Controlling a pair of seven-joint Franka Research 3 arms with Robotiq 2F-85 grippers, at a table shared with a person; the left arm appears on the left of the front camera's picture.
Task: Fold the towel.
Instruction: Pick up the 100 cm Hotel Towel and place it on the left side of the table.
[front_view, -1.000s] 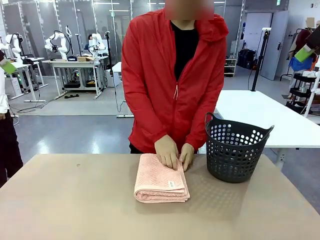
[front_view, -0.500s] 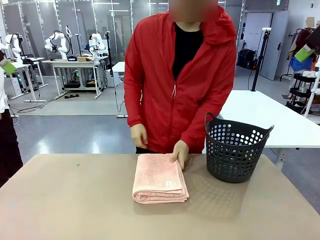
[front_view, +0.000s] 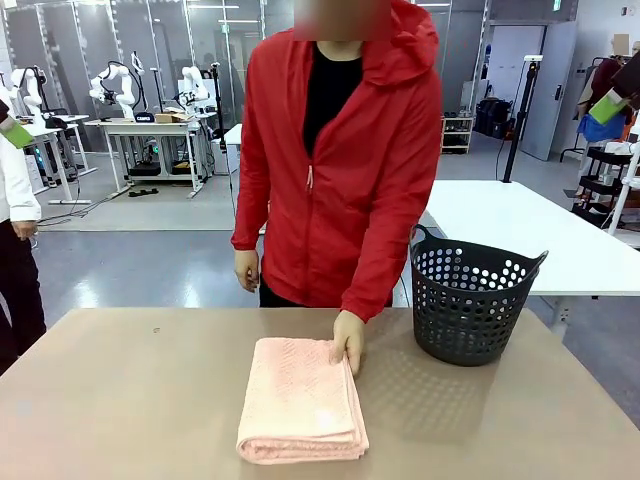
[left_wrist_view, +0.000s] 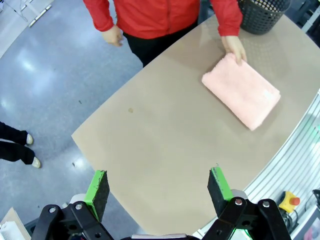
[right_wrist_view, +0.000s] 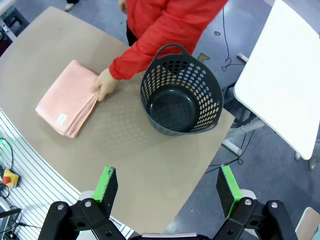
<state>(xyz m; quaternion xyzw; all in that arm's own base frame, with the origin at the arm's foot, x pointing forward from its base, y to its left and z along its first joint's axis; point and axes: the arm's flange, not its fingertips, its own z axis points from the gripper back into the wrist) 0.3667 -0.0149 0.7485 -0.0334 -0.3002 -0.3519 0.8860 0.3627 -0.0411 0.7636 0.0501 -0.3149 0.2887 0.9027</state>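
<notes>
Folded towel (front_view: 300, 400) under person's hand (front_view: 348, 340); left gripper (left_wrist_view: 158, 187) and right gripper (right_wrist_view: 167, 184) wide open, empty; risks unfolding if nudged

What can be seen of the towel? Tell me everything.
The towel is salmon-pink fluffy terry with a herringbone texture, folded into a thick rectangular stack lying flat on the tan table, left of the dark perforated basket and apart from it. A small white label shows near one corner. The person's hand rests on its far right corner.
</notes>
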